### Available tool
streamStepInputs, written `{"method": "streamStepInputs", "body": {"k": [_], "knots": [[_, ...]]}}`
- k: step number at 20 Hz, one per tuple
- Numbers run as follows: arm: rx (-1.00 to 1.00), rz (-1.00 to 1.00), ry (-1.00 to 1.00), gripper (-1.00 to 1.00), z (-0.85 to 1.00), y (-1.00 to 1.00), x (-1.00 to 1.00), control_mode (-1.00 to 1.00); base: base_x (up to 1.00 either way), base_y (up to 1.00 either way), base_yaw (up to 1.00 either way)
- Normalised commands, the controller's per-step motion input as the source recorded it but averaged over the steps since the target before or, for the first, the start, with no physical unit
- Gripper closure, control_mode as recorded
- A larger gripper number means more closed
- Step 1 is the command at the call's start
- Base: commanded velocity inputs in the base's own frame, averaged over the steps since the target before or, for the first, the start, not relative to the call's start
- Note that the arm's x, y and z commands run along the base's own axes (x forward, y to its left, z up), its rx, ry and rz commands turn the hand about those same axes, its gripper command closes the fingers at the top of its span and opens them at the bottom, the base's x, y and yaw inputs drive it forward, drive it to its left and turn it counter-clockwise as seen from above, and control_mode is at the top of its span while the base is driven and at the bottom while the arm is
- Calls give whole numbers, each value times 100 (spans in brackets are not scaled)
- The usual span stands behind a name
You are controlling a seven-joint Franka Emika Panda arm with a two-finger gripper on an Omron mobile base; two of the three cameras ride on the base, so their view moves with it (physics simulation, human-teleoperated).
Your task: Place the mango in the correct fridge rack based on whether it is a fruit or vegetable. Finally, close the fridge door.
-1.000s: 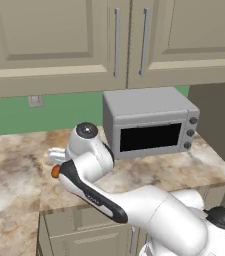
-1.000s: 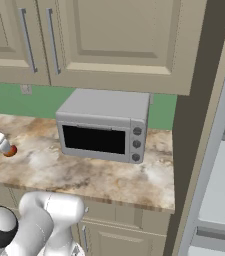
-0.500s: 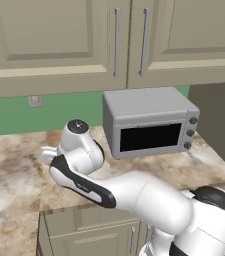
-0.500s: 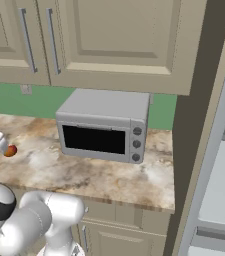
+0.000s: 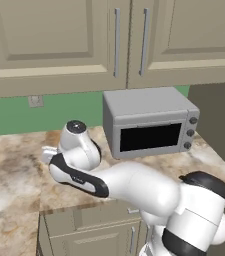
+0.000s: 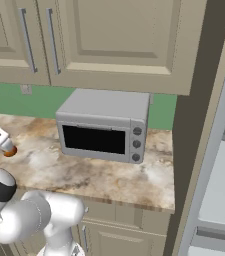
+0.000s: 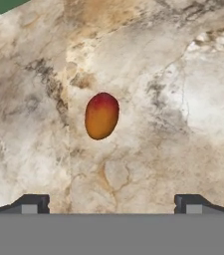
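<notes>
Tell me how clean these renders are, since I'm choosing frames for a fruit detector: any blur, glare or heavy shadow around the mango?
Hand view: the mango is crisp on the marble counter, evenly lit, with no glare and barely a shadow; the open tool shows only its tips. Right base view: the mango is a tiny, soft-edged speck at the frame edge. Left base view: flat, even lighting, with a faint sheen on the microwave.

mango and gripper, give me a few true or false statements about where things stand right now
1. The mango lies on the marbled counter. True.
2. The gripper is shut on the mango. False: its fingers are spread wide and the mango lies apart, ahead of them.
3. The microwave door is open. False: it is shut.
4. A microwave stands under the cupboards. True.
</notes>
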Motion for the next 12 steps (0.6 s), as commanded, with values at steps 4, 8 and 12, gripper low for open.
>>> {"method": "streamStepInputs", "body": {"k": [4,8,12], "knots": [[0,0,0,-100,-32,0,24,-100,0,0,0],[0,0,0,-100,-29,0,19,-100,0,0,0],[0,0,0,-100,-25,0,19,-100,0,0,0]]}}
